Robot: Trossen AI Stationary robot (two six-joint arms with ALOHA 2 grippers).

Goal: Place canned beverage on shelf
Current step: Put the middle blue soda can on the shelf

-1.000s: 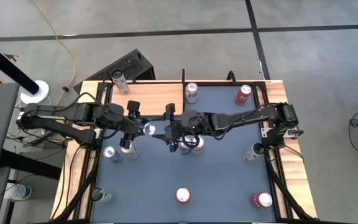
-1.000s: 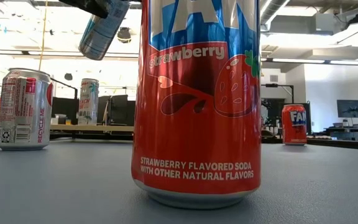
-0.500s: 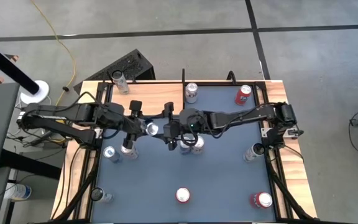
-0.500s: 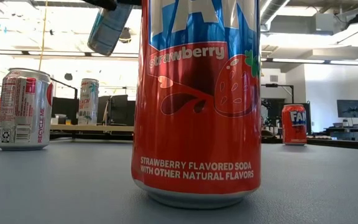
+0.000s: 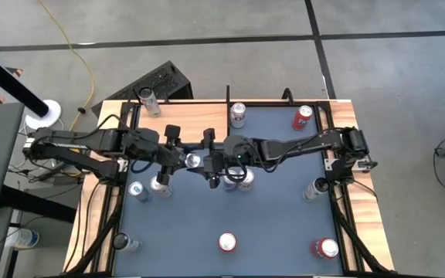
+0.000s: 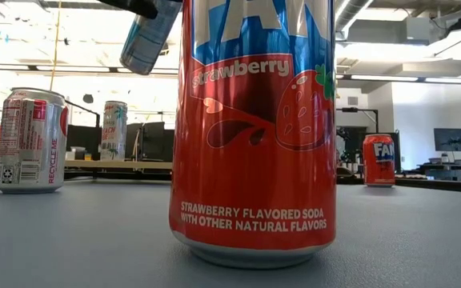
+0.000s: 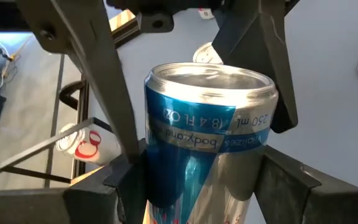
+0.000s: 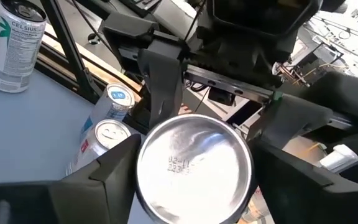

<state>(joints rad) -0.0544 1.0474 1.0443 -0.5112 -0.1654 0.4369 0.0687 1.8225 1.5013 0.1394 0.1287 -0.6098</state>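
The left gripper (image 5: 182,158) grasps a slim blue-and-silver can (image 7: 207,134) in mid-air as the right gripper (image 8: 194,163), its fingers apparently spread either side of the can's base, receives it; next the right must clench before the left releases.

Grey concrete floor (image 5: 207,31) crossed by dark seam lines surrounds the tabletop, with a yellow cable (image 5: 74,48) trailing across it. Beyond, a bright ceiling with long strip lights (image 6: 390,78) and distant desks with monitors (image 6: 452,139).
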